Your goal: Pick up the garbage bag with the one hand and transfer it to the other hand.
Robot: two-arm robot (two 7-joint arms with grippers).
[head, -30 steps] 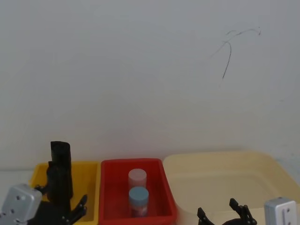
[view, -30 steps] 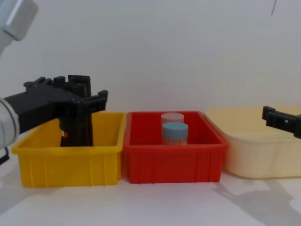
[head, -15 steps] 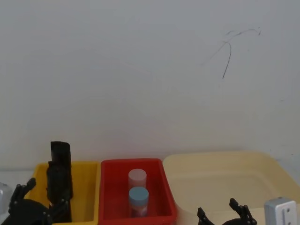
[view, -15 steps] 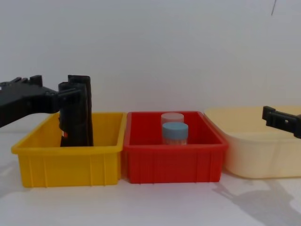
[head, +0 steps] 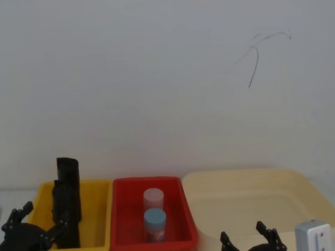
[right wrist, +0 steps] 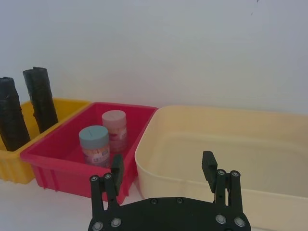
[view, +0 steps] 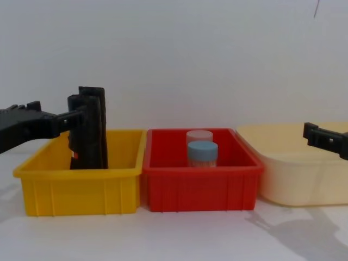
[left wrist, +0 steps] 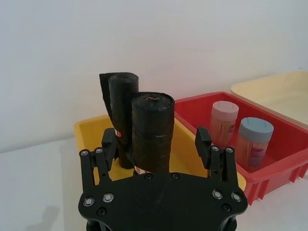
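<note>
Two black rolls stand upright in the yellow bin (view: 76,190). The nearer roll is the garbage bag (left wrist: 152,130) (view: 86,133) (head: 67,209), with a small red-white mark low on its side. The second roll (left wrist: 121,103) stands just behind it. My left gripper (left wrist: 155,137) (view: 58,115) (head: 37,220) is open at the bin's near left side, level with the bag's upper part. One fingertip is close beside the bag, and nothing is held. My right gripper (right wrist: 162,166) (head: 248,236) (view: 322,136) hangs open and empty in front of the cream tub.
A red bin (view: 198,187) in the middle holds a blue-capped jar (view: 202,155) and a pink-capped jar (head: 153,197). A cream tub (view: 299,179) stands at the right. A white wall rises close behind the bins.
My left gripper has pulled back from the rolls toward the left, still open. Both rolls stand where they were. The right arm has not moved.
</note>
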